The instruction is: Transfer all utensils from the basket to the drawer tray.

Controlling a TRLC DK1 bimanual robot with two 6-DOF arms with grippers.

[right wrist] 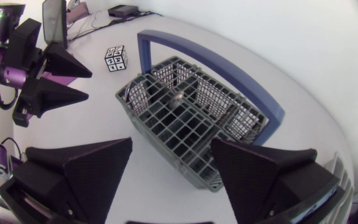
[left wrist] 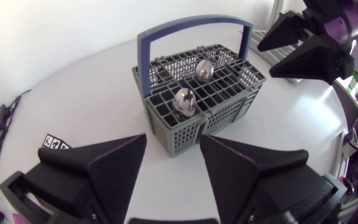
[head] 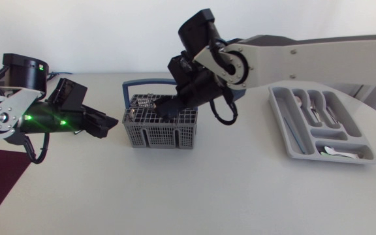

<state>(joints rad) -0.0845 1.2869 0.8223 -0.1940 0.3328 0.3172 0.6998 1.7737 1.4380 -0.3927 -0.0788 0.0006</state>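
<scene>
Our two arms crowded the one basket at the middle of the table, so we judged a knock between them the largest risk if both went in together. Next, the light basket could shift or tip if a finger caught its grid or the blue handle. Least, a spoon standing bowl-up in its cell could slip from the wedge fingers on its smooth head and fall short of the tray, which sat well apart at the right and already held cutlery.

Our right arm was extended past the middle, the right pincer poised over the basket, fingers apart and holding nothing. Our left pincer hung well above the table just beside the basket's left end, likewise spread and empty.
</scene>
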